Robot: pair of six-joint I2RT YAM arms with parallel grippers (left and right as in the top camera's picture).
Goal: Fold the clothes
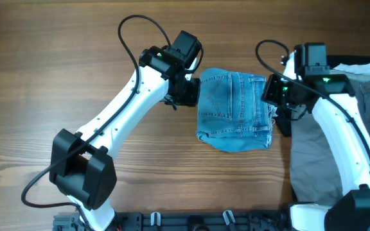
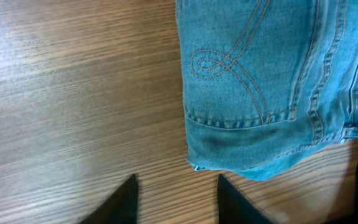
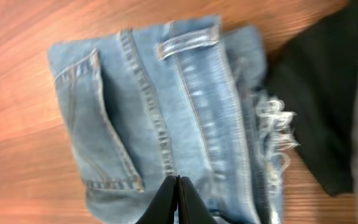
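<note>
The light blue jeans (image 1: 235,109) lie folded into a compact rectangle in the middle of the wooden table, with a back pocket facing up and frayed white hems on their right side. My left gripper (image 1: 188,92) is open and empty over bare wood, just off the jeans' left edge; the left wrist view shows its fingers (image 2: 176,180) apart, with the pocket stitching of the jeans (image 2: 266,81) beyond them. My right gripper (image 1: 273,90) is over the jeans' right side. Its fingers (image 3: 178,180) are pressed together above the denim (image 3: 166,106), and no cloth shows between them.
Grey trousers (image 1: 320,154) lie in a pile at the right of the table. A black garment (image 3: 316,93) lies between them and the jeans' frayed hems. White cloth (image 1: 358,67) shows at the far right. Bare wood lies to the left of the jeans.
</note>
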